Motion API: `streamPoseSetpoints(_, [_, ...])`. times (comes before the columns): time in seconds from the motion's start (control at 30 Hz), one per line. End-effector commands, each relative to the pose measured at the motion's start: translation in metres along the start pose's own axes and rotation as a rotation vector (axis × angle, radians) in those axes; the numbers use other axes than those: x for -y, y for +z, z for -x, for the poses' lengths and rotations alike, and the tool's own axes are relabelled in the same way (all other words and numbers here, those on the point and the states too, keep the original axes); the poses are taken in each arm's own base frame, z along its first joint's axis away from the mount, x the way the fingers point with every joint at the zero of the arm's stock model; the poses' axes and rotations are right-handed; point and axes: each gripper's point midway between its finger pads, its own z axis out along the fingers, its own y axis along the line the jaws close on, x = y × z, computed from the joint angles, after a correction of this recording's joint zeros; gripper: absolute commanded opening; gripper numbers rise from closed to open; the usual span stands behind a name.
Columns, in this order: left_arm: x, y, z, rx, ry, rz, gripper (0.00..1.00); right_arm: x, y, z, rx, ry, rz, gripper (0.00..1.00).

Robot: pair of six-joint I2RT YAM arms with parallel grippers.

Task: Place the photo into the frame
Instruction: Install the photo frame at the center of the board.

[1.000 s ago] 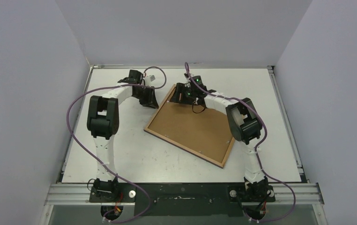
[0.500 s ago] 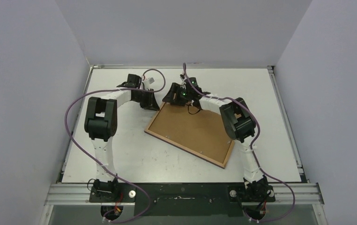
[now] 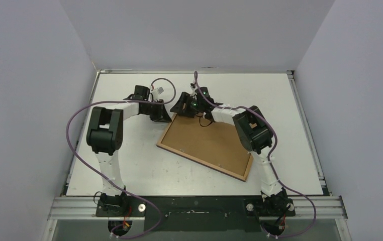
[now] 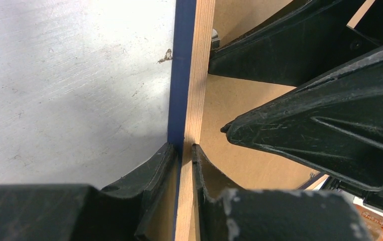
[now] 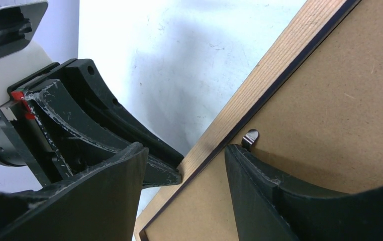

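Both arms have swung since the earlier frame: the left gripper (image 3: 165, 116) has moved only slightly, staying by the frame (image 3: 207, 145), and the right gripper (image 3: 183, 106) has slid left along the frame's far edge, so the two now meet at its far-left corner. The frame itself has shifted slightly on the table (image 3: 129, 165).

It lies back-up at mid-table, turned at an angle, with one corner pointing far-left and the opposite one near-right. Its wood-brown rail surrounds the backing board (image 5: 340, 125), and a navy strip shows along the outer side of the rail (image 4: 192, 75).

In the left wrist view, the left gripper (image 4: 182, 150) is clamped on that rail, one finger on the navy side and the other on the board side, both touching it.

The right gripper (image 5: 187, 155) has its jaws apart and straddles the same rail. One finger hangs outside over the table; the other sits over the board, just beside a small metal clip (image 5: 250, 138). Whether either finger touches the frame cannot be told.
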Motion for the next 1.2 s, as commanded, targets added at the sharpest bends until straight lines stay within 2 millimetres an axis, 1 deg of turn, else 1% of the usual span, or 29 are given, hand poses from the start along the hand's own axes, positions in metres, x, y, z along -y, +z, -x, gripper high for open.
streamPoseSetpoints(0.0, [0.007, -0.003, -0.021, -0.044, -0.038, -0.022, 0.15, -0.017, -0.014, 0.009, 0.029, -0.009, 0.051, 0.60])
streamPoseSetpoints(0.1, [0.010, -0.006, -0.022, -0.039, -0.043, -0.028, 0.14, -0.028, -0.034, 0.023, 0.064, -0.020, 0.070, 0.60])
streamPoseSetpoints(0.17, [0.013, -0.008, -0.020, -0.029, -0.038, -0.032, 0.14, -0.026, -0.046, 0.030, 0.087, -0.020, 0.052, 0.60])
streamPoseSetpoints(0.23, [0.013, -0.008, -0.019, -0.023, -0.034, -0.031, 0.14, -0.020, -0.054, 0.032, 0.100, -0.021, 0.025, 0.60])
streamPoseSetpoints(0.33, [0.013, -0.009, -0.018, -0.021, -0.032, -0.026, 0.14, -0.011, -0.058, 0.027, 0.096, -0.020, -0.001, 0.60])
streamPoseSetpoints(0.43, [0.011, -0.008, -0.020, -0.022, -0.027, -0.021, 0.14, -0.003, -0.053, 0.018, 0.080, -0.002, -0.009, 0.60])
streamPoseSetpoints(0.67, [0.011, -0.007, -0.022, -0.021, -0.022, -0.019, 0.13, -0.006, -0.037, 0.002, 0.043, 0.023, 0.017, 0.60])
streamPoseSetpoints(0.9, [0.010, -0.007, -0.023, -0.021, -0.008, -0.018, 0.13, -0.010, -0.030, -0.001, 0.034, 0.027, 0.025, 0.60])
streamPoseSetpoints(1.17, [0.011, -0.007, -0.029, -0.025, -0.008, -0.027, 0.13, -0.008, -0.024, -0.004, 0.029, 0.033, 0.021, 0.60])
